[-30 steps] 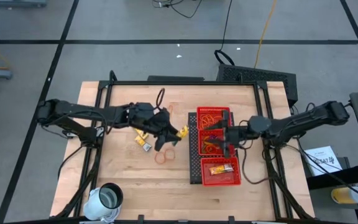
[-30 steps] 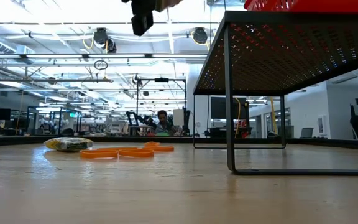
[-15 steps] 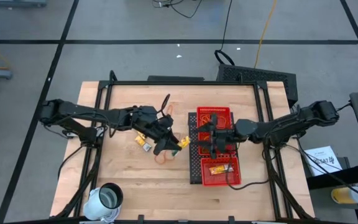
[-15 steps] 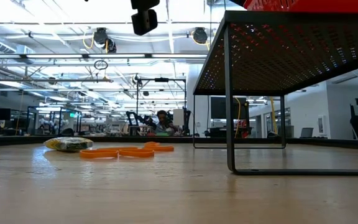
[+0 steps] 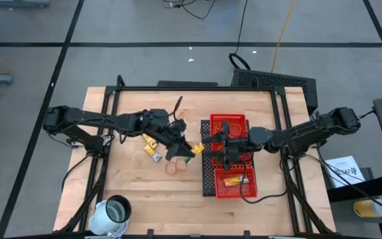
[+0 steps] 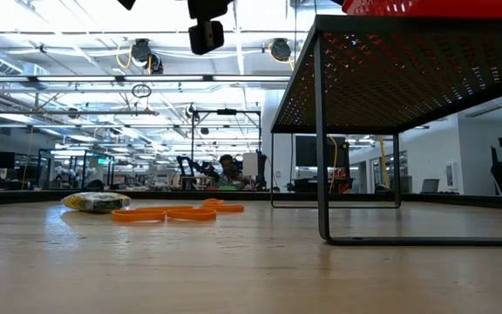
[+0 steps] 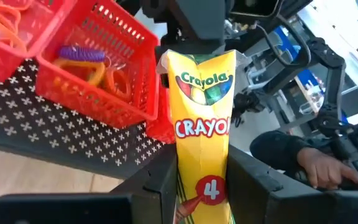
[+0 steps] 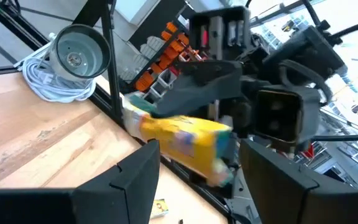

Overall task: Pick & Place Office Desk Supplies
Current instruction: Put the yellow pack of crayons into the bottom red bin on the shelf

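Note:
My left gripper [image 5: 188, 147] is shut on a yellow crayon packet [image 7: 204, 118] and holds it in the air beside the red mesh tray [image 5: 229, 199]. My right gripper [image 5: 209, 145] reaches over the tray's left edge, open. Its fingers [image 8: 135, 171] stand wide apart before the packet [image 8: 179, 137], and no touch shows. Orange rubber bands [image 5: 173, 167] and small yellow packets [image 5: 152, 151] lie flat on the wood. Rubber bands and a purple loop [image 7: 82, 55] fill two tray compartments, and a packet [image 5: 234, 180] lies in the near one. My left gripper pinches the crayon packet between its two fingers, on the long edges of its lower half [image 7: 182, 177]. The fingers come roughly level from the table's left and lie along the packet. The packet is lifted clear, its free end [image 7: 197, 59] sticking out ahead toward my right gripper.
The tray sits on a raised black mesh stand [image 6: 390, 78] with thin legs [image 6: 322, 157]. A white lamp sits at the near left corner. Black frame rails [image 5: 178, 88] border the table. Bare wood lies near the front edge.
My right gripper has moved toward the table's left, across the tray, up to the packet's free end, rolling a little. My left gripper has rolled about its own line, turning the packet with it, and has stayed nearly in place.

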